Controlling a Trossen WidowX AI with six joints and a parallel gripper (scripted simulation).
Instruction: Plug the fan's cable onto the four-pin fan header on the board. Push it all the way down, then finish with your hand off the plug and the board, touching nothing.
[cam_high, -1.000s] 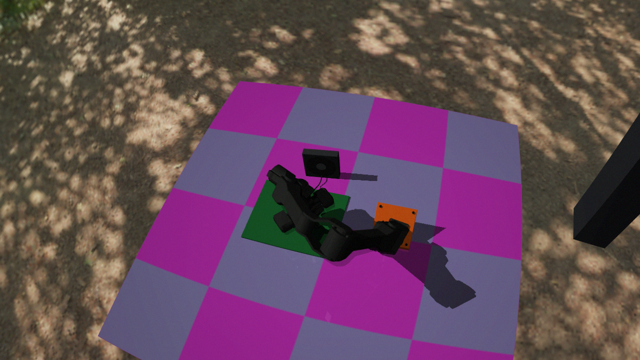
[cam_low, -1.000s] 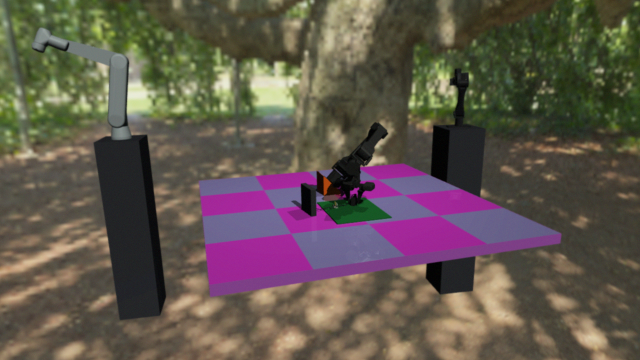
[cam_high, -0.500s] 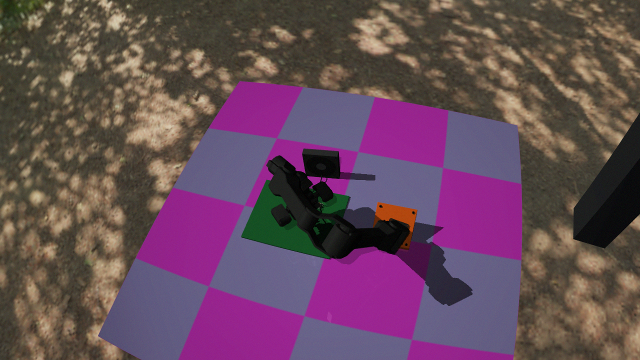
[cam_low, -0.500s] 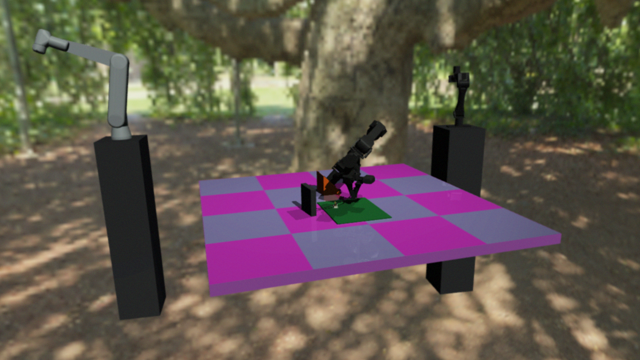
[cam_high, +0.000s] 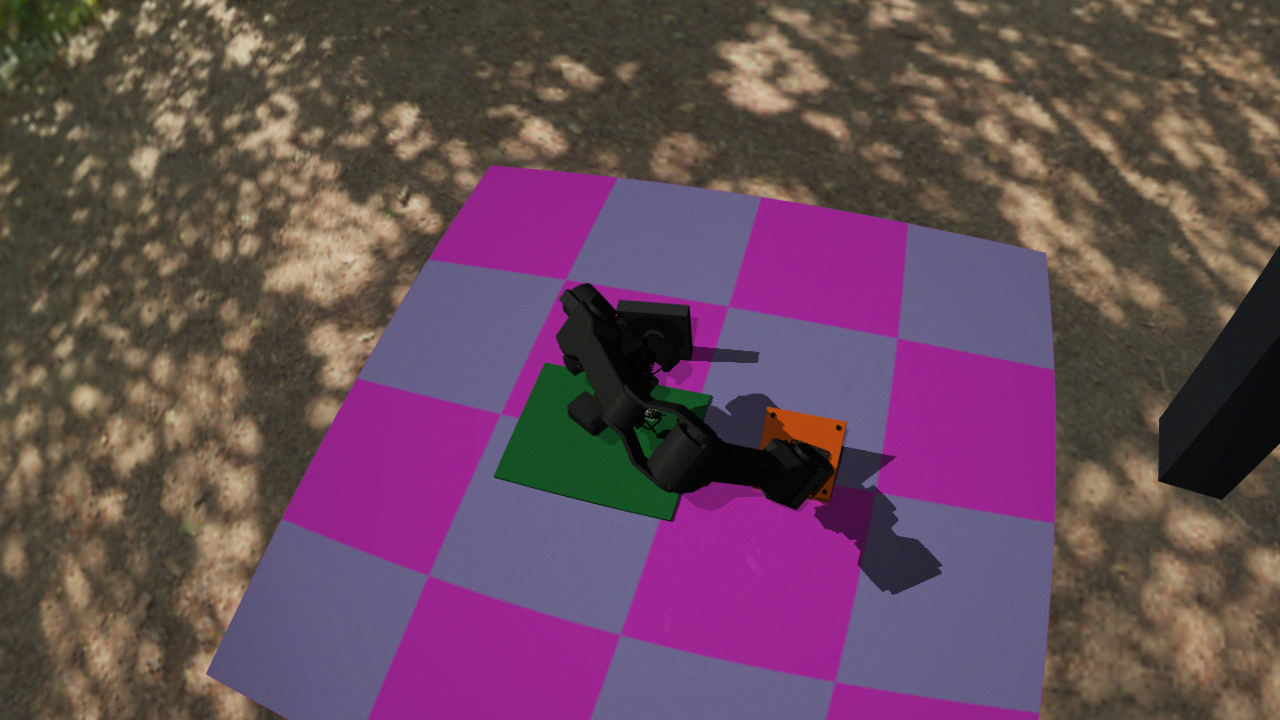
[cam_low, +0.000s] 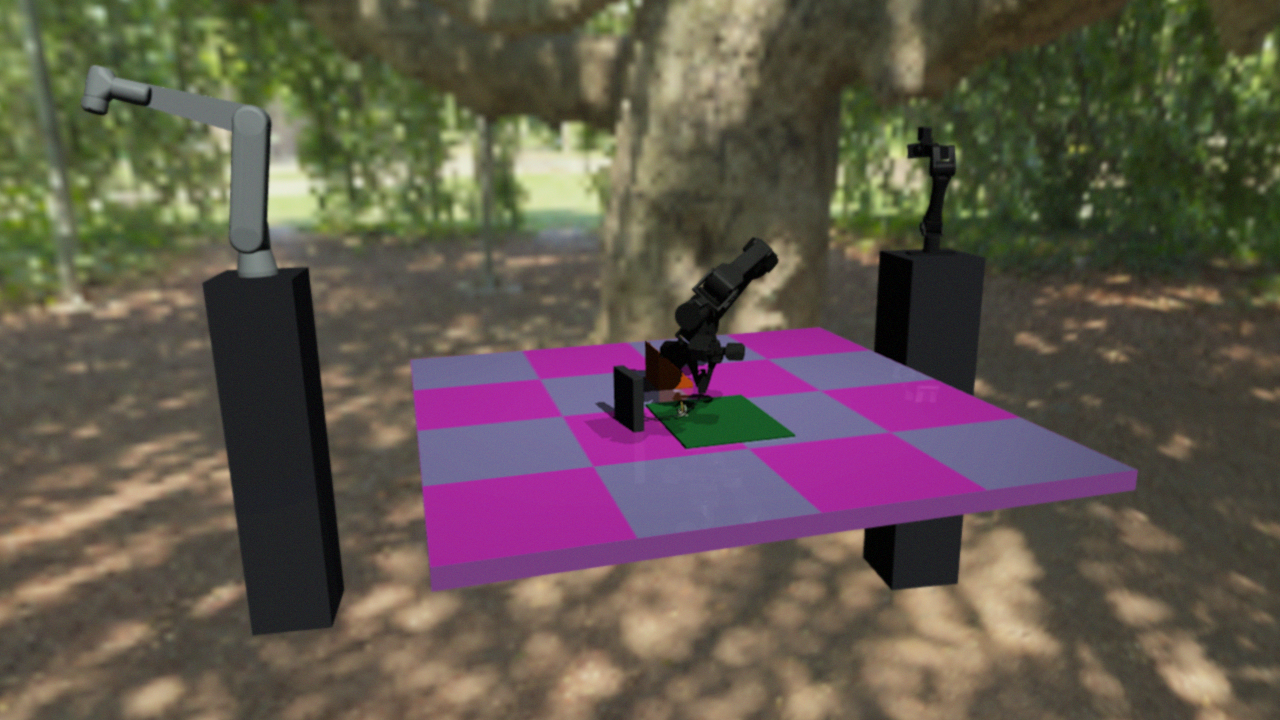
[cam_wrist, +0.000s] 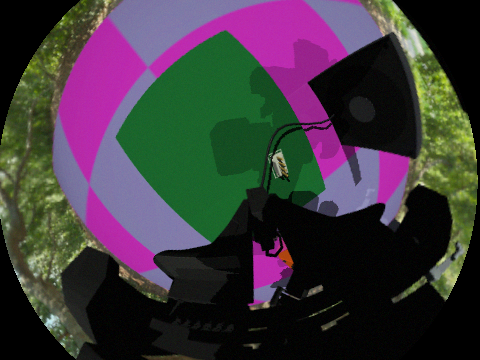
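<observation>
The green board lies flat on the checkered table. The small pale four-pin header stands on it near the edge by the fan. The black fan stands upright beside the board. Its thin dark cable runs over the board to the black plug. My gripper is shut on the plug, low over the board and to one side of the header. In the top view my arm hides the fingertips and the plug.
An orange plate with dark corner holes stands near the board, partly behind my arm. Beyond the table, a grey arm and another black arm stand on dark pedestals.
</observation>
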